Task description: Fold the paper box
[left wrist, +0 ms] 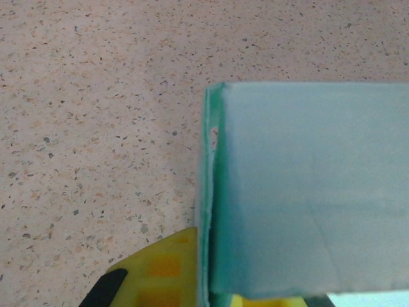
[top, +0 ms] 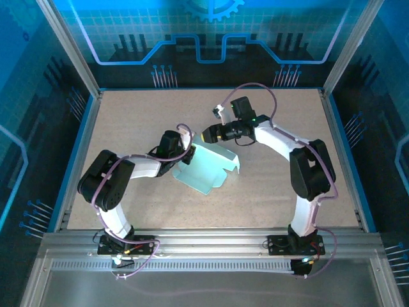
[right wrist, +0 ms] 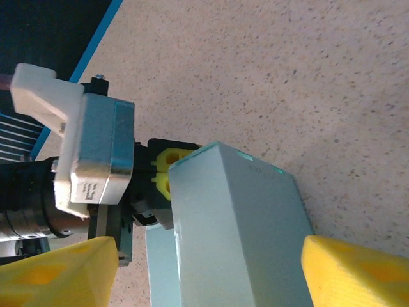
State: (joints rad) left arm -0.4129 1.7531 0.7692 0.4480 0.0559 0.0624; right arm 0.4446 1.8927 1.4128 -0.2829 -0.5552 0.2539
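No legible text, number or brand was found, just a small raised mark [right wrist: 89, 190] on the white housing [right wrist: 96, 137] at left of the right wrist view, too blurred to read, and a wordless gear emblem [top: 213, 7] on the blue backdrop [top: 287, 25], top centre of the top view.

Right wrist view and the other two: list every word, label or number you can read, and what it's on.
No legible text.
Small dark mark on the white camera housing: too blurred to read.
On the paper box: nothing printed.
Back wall's gear graphic: no words.
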